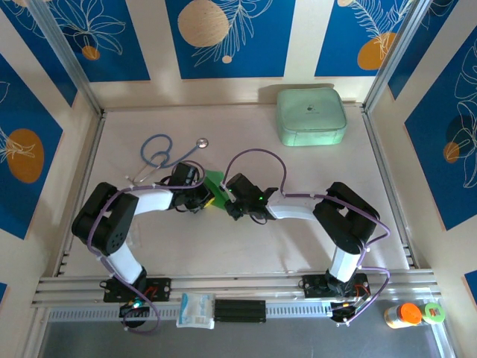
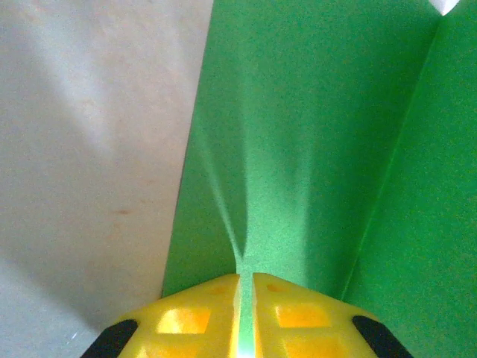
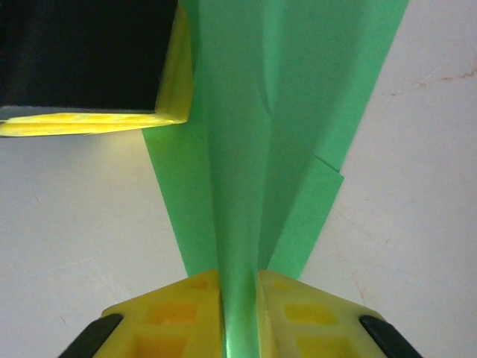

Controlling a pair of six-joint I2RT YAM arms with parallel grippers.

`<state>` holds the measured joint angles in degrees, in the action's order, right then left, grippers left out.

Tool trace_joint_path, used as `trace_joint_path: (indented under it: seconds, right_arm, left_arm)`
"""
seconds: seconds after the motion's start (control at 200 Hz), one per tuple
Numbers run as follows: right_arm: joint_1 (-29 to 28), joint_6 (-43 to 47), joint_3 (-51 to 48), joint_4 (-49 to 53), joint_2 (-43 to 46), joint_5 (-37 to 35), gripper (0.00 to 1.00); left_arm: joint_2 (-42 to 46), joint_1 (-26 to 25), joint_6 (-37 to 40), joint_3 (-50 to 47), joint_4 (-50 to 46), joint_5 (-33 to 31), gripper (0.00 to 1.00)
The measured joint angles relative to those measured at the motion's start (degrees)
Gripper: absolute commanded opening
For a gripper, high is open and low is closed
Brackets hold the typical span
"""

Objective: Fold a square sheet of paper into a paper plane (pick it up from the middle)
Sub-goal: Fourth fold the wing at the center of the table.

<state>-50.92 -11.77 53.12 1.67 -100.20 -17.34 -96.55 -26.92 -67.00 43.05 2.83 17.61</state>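
Both my grippers pinch the folded green paper (image 3: 246, 112) at mid-table (image 1: 223, 246).
My left gripper (image 2: 247, 294) and right gripper (image 3: 240, 287) are each closed tight on a raised crease of it, facing one another. Its long axis runs straight away from my right fingers toward the left gripper. The small mark on the mint case (image 1: 311, 116) is too small to read.

I'm working in a robot lab booth: a pale desk (image 1: 246, 250) fenced by aluminium rails (image 1: 389, 192), blue leaf-print panels (image 1: 257, 45) for walls, a left arm (image 1: 112, 224) and a right arm (image 1: 344, 220) bolted along the near rail (image 1: 246, 284).
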Motion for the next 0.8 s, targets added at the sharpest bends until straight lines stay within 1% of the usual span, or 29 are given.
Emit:
trace_joint_path:
  seconds: [0.435,0.8]
  right_arm:
    - [0.8,0.5,0.1,0.3,-0.2,5.2,0.13]
    - [3.1,0.2,0.9,0.5,-1.6,12.1,0.12]
  left_arm:
    - [0.5,0.0,1.5,0.0,-0.8,-0.1,0.15]
    - [3.3,0.0,4.2,0.0,-4.6,-0.8,0.19]
